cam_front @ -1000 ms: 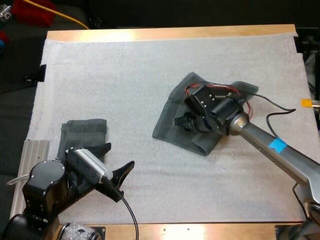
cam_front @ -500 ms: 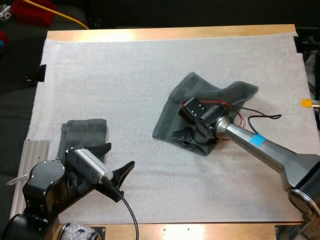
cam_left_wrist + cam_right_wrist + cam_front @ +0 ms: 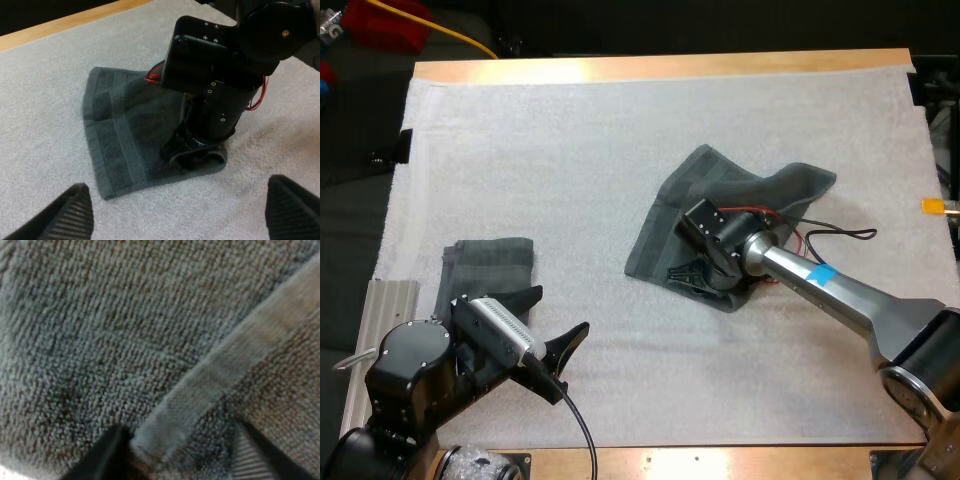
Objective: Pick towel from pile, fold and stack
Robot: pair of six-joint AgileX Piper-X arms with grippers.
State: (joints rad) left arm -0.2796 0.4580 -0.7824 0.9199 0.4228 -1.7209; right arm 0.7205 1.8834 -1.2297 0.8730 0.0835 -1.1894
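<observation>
High view: the right gripper (image 3: pixel 688 272) is down on the near edge of the crumpled towel (image 3: pixel 698 185), which lies mid-right on the white mat (image 3: pixel 570 150). Right wrist view: its fingers (image 3: pixel 105 455) stand apart, straddling a raised hem (image 3: pixel 225 360) without clamping it. The left gripper (image 3: pixel 558 312) hovers wide open, holding nothing, just beside the folded towel (image 3: pixel 490 258) at the near-left of the surface (image 3: pixel 660 66).

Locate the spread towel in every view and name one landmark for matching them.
High view: towel lies right of the mat's middle, under the right gripper.
Left wrist view: towel lies flat on the mat, and the right gripper stands at its near edge.
Right wrist view: towel is close up, its pale hem running across.
Landmark: the right gripper at the towel's near edge.
</observation>
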